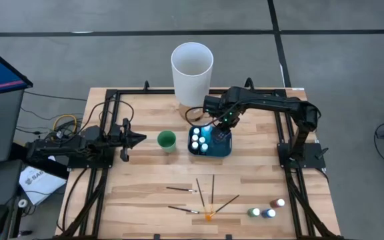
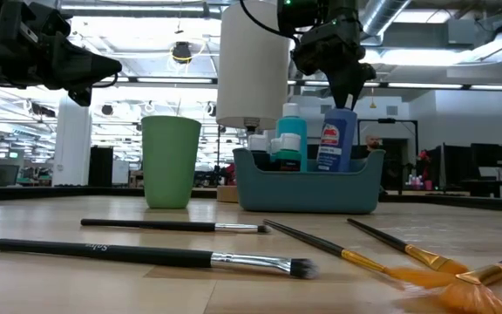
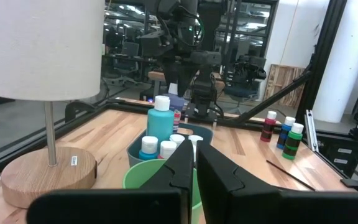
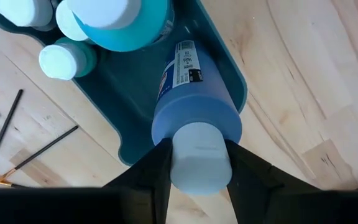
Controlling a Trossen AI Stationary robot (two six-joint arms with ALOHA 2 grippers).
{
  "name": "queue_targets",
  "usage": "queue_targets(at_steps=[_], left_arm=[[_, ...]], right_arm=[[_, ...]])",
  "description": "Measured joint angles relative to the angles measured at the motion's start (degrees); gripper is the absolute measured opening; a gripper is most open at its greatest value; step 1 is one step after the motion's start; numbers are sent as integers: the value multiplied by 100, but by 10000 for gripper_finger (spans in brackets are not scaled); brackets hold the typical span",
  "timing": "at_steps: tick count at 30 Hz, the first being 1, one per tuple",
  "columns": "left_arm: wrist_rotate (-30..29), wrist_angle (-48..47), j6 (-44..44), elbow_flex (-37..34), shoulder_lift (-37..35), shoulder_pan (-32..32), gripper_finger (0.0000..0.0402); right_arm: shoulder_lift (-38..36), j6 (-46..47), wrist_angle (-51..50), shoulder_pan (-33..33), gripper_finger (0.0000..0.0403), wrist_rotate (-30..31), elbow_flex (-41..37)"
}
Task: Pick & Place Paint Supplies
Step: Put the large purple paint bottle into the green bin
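A blue tray (image 1: 227,151) in the middle of the table holds several small white-capped paint bottles, among them a taller teal one (image 2: 291,131). My right gripper (image 4: 199,158) points down over the tray's right end, shut on a blue bottle (image 2: 336,139). Several dark-handled brushes (image 1: 199,190), three orange-tipped (image 1: 210,215), lie flat near the front edge. Three bottles (image 1: 267,210) stand at the front right. My left gripper (image 1: 133,139) hovers shut at the table's left, pointing level at the green cup (image 1: 167,140). My right gripper pinches the blue bottle's white cap (image 4: 201,171) between its two fingers, one on each side. The fingers come from above, pointing down. The bottle stands about upright inside the tray; the tray wall (image 2: 321,187) hides its lower part.
A tall white cylinder (image 1: 192,67) on a thin rod and a round wooden base (image 3: 42,177) stands just behind the tray. The green cup stands left of the tray. A black frame (image 1: 112,100) borders the table, with bare wood between tray and brushes.
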Motion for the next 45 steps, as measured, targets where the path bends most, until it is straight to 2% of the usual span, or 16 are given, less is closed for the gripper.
queue_targets(at_steps=[18, 45], left_arm=[[0, 15, 3, 0, -1, -1, 8], [0, 20, 7, 0, 0, -2, 8]], right_arm=[[0, -5, 225, -45, 123, -191, -219], [-61, -158, 535, -81, 179, -170, -202]])
